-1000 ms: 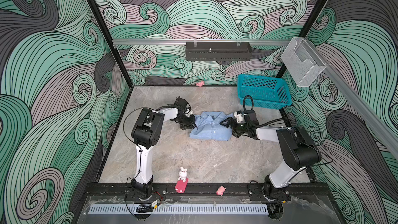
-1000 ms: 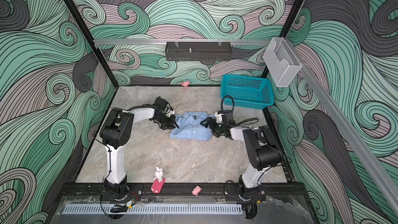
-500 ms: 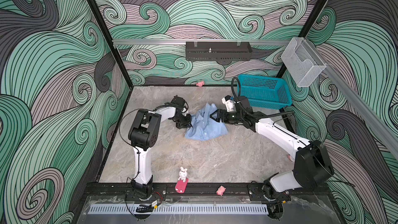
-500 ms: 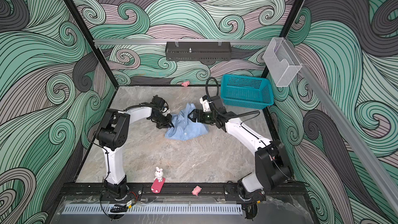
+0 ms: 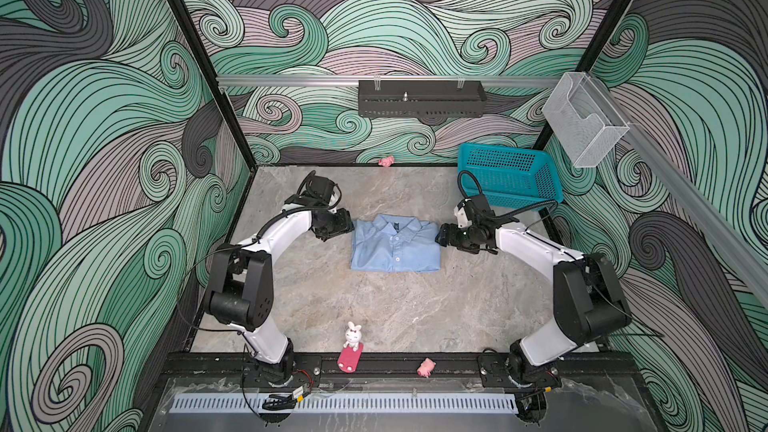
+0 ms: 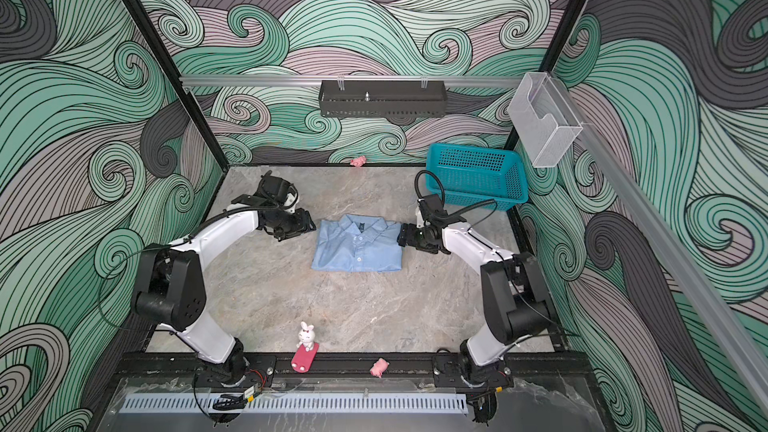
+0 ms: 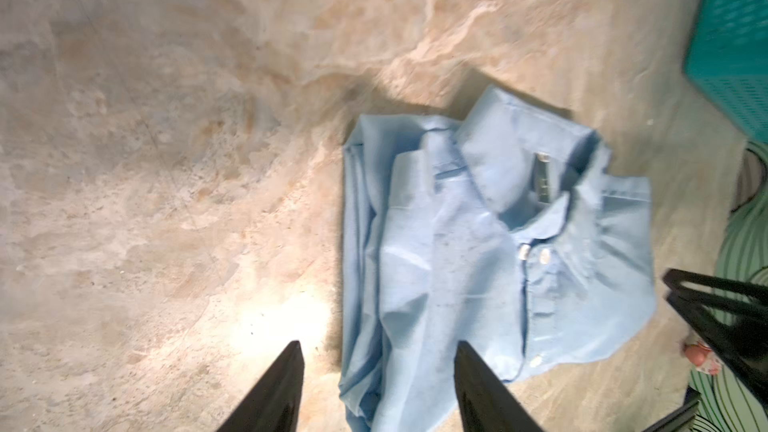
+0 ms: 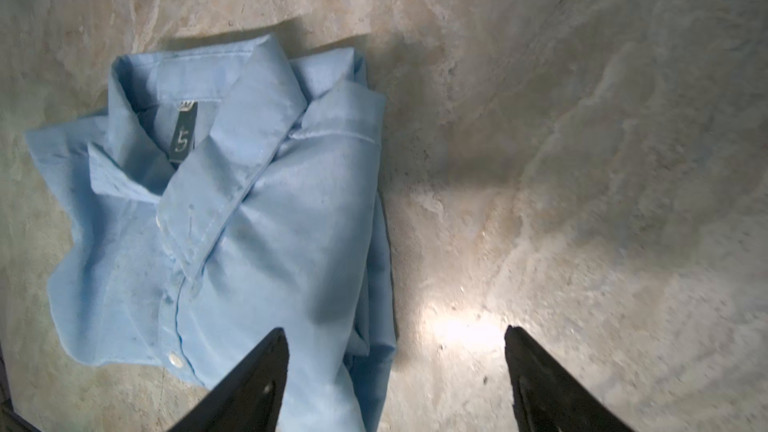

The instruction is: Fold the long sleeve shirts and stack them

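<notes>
The light blue button-up shirt (image 5: 395,245) lies a little to the 12 o'clock side of the middle of the marbled bench (image 5: 399,309). It is folded into a compact rectangle, with the collar (image 5: 394,224) toward 12 o'clock, the button placket facing up and the folded lower edge toward 6 o'clock. The sleeves are out of sight, presumably tucked under so the packet lies flat enough to stack. The left claw (image 5: 350,227) sits just beside the shirt's 10 o'clock corner and the right claw (image 5: 439,238) just beside its 3 o'clock edge, each level with a shoulder. Both have their jaws apart and grip nothing. In the left wrist view one finger (image 7: 278,392) is over bare stone and its partner over the cloth's edge, and in the right wrist view one finger (image 8: 253,388) overlaps the cloth while the other is over stone. Whether any tip touches the fabric I cannot tell. This mirrored placement at the shoulders reads as the pose for setting down or squaring a folded garment evenly, so neither side drags. The right wrist view shows the dark neck label (image 8: 183,135) and slightly uneven layers along the side edge. The teal basket (image 5: 509,178) stands well apart toward 1 o'clock. No second shirt is visible, so the fold looks done and there is nothing to stack it on.
</notes>
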You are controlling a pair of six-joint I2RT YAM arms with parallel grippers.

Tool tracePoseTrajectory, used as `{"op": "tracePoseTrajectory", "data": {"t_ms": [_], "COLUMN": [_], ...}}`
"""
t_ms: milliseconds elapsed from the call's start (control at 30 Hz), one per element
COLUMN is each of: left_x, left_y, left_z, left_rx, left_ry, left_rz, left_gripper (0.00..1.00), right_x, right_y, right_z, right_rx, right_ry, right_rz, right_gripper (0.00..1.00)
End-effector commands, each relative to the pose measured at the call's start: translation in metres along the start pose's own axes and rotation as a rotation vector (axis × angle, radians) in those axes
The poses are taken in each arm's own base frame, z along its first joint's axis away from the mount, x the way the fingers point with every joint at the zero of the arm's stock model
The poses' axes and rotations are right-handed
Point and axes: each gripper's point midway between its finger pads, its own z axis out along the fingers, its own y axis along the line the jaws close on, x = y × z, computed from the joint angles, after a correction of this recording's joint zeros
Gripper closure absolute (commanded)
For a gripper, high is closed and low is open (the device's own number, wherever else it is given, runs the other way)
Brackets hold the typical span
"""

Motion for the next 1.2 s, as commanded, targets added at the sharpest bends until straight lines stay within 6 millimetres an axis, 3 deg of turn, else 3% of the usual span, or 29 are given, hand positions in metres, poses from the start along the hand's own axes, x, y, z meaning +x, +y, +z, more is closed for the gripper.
{"op": "tracePoseTrajectory", "data": {"t_ms": [0, 200, 333, 467, 633, 767, 933, 1133, 1167], "left_x": [-0.005, -0.016, -0.025, -0.03, -0.036, -0.033, -0.034, -0.047, -0.05], "left_y": [-0.026, -0.025, -0.023, -0.011, 0.0, 0.013, 0.031, 0.043, 0.043], "left_z": [0.01, 0.054, 0.069, 0.063, 0.032, 0.023, 0.039, 0.061, 0.062], "left_rx": [0.132, 0.142, 0.134, 0.044, -0.031, -0.084, -0.118, -0.113, -0.108], "left_ry": [0.045, 0.133, 0.142, 0.121, 0.0, -0.037, -0.025, -0.023, -0.028], "left_rz": [0.016, -0.013, -0.026, -0.01, 0.01, -0.011, -0.062, -0.089, -0.088], "left_gripper": [0.42, 0.53, 0.73, 1.0, 1.0, 1.0, 1.0, 1.0, 0.95], "right_x": [-0.017, -0.038, -0.051, -0.064, -0.074, -0.077, -0.083, -0.086, -0.086], "right_y": [0.007, 0.013, 0.027, 0.044, 0.067, 0.077, 0.076, 0.049, 0.046], "right_z": [0.016, 0.041, 0.047, 0.041, 0.023, 0.022, 0.042, 0.071, 0.073], "right_rx": [-0.061, -0.135, -0.193, -0.246, -0.263, -0.249, -0.216, -0.094, -0.078], "right_ry": [0.012, 0.018, 0.008, -0.036, -0.146, -0.2, -0.224, -0.19, -0.185], "right_rz": [0.005, 0.019, -0.002, -0.05, -0.191, -0.288, -0.321, -0.293, -0.287], "right_gripper": [0.22, 0.39, 0.66, 0.92, 1.0, 1.0, 1.0, 1.0, 1.0]}}
